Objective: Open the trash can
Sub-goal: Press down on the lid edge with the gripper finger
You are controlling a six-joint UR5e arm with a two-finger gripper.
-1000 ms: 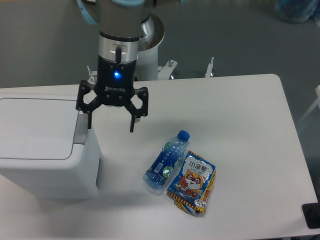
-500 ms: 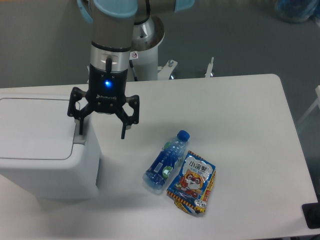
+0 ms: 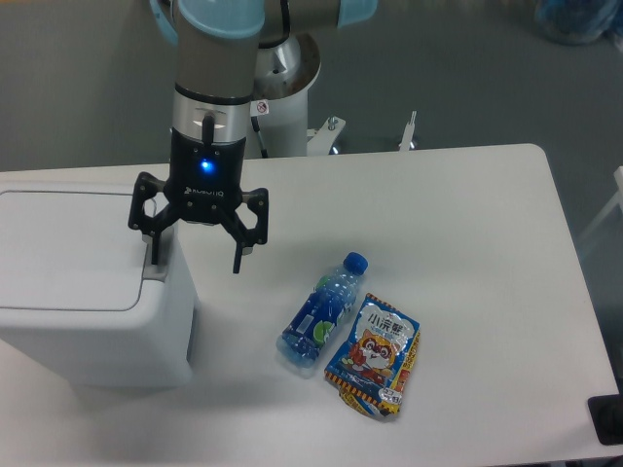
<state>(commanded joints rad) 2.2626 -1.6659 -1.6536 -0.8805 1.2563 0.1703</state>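
The trash can [image 3: 83, 292] is a large white boxy bin at the left of the table, its flat lid down. A grey push-button strip [image 3: 156, 265] runs along the lid's right edge. My gripper [image 3: 193, 265] hangs over the bin's right edge, open and holding nothing. Its left finger [image 3: 152, 245] stands over the grey strip; whether it touches the strip I cannot tell. The right finger [image 3: 237, 255] hangs beside the bin over the table.
A blue-capped water bottle [image 3: 322, 313] lies on the white table [image 3: 467, 224] right of the bin. A colourful snack packet [image 3: 375, 354] lies against the bottle's right side. The arm's base stands behind the table's far edge.
The gripper has moved left, from beside the bin's right edge to a position with its left finger over the grey strip. It stayed open. The bottle and packet have not moved.
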